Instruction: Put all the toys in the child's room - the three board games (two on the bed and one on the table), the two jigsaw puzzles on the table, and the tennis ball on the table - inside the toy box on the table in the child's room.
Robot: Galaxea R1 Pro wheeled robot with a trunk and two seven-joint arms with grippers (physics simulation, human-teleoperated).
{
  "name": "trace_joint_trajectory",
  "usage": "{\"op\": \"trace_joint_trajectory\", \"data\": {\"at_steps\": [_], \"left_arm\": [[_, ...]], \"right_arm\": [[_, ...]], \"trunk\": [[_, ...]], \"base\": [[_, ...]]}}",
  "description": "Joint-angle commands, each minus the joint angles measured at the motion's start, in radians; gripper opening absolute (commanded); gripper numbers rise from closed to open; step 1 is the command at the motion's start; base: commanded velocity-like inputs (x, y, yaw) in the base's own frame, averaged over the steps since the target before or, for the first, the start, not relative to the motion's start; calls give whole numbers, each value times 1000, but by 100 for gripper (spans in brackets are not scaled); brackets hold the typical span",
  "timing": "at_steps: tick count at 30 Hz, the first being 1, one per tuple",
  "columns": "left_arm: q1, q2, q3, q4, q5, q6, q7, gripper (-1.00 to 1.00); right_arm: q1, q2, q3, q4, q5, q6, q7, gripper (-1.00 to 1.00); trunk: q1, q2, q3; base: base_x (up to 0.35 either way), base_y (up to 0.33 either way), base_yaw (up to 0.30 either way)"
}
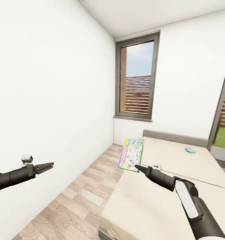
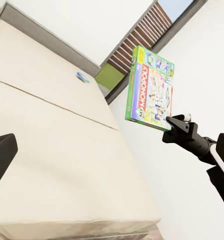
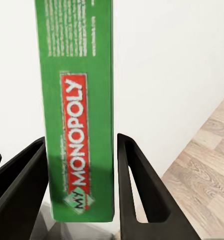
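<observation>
White-walled room w/ wood-plank floor (image 1: pixel 82 196) showing at left, grey-framed window (image 1: pixel 136 76) on the far wall.

The bed (image 1: pixel 166 200) is taking up the right side, plain beige mattress, grey headboard strip along its far end. A seam is running across the mattress, seen also in left wrist view (image 2: pixel 57 150).

Right arm is reaching fwd over the bed's left edge. Right claw (image 1: pixel 138 165) is clamped on the board game (image 1: pixel 131 154), a green-bordered box lettered MY MONOPOLY. It's being held upright, up in the air above the near-left part of the bed, gripped at its lower corner. In right wrist view the box edge (image 3: pixel 79 107) is sitting between the two black fingers (image 3: pixel 136 190), both pressing against it. Left wrist view is showing the same box (image 2: pixel 150 90) tilted a bit, w/ the right claw (image 2: pixel 171 122) pinching its lower corner.

Left arm is hanging out at left over the floor, near the left wall. Left claw (image 1: pixel 47 166) is holding nothing, fingers wide apart, open.

A small blue flat thing (image 1: pixel 190 150) is lying on the far part of the mattress, near the headboard; too small to tell what it is. Also seen in left wrist view (image 2: pixel 82 77).
</observation>
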Motion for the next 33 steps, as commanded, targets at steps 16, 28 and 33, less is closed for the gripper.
{"op": "trace_joint_trajectory", "data": {"at_steps": [16,28,33], "left_arm": [[-1,2,2,-1,-8,12,-7,100],[-1,2,2,-1,-9,12,-7,100],[-1,1,2,-1,-10,12,-7,100]], "right_arm": [[-1,1,-2,0,1,0,-1,-100],[-1,0,-2,-1,0,0,1,-100],[-1,1,-2,-1,0,0,1,-100]], "trunk": [[0,-1,15],[0,-1,25],[0,-1,30]], "base": [[-94,-300,236],[-99,-302,249],[-99,-279,249]]}}
